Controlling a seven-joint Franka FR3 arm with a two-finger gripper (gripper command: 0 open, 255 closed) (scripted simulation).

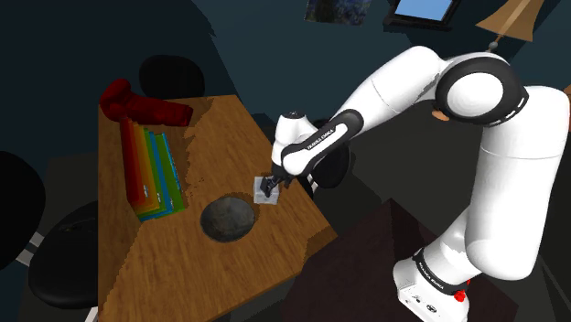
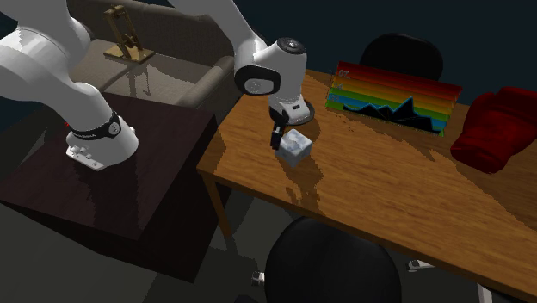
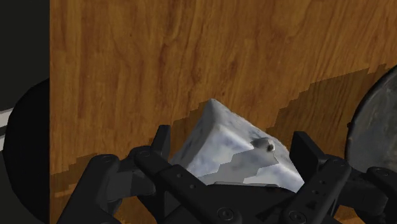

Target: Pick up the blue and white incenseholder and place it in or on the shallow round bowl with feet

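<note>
Incense holder, pale marbled block, rests on table within claw.

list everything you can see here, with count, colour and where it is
table: one, brown wood, beside the stand
incense holder: one, pale blue-white marbled block, on the table near the edge by the stand
bowl: one, dark grey, on the table beside the incense holder
striped flat item: one, rainbow, on the table's side away from the stand
red object: one, red, at the table end next to the striped flat item
chairs: at least three, black, around the table
stand: one, dark box, beside the table
arm: one, white with dark joints, reaching over the table
gripper: one, black, fingers open around the incense holder
</note>
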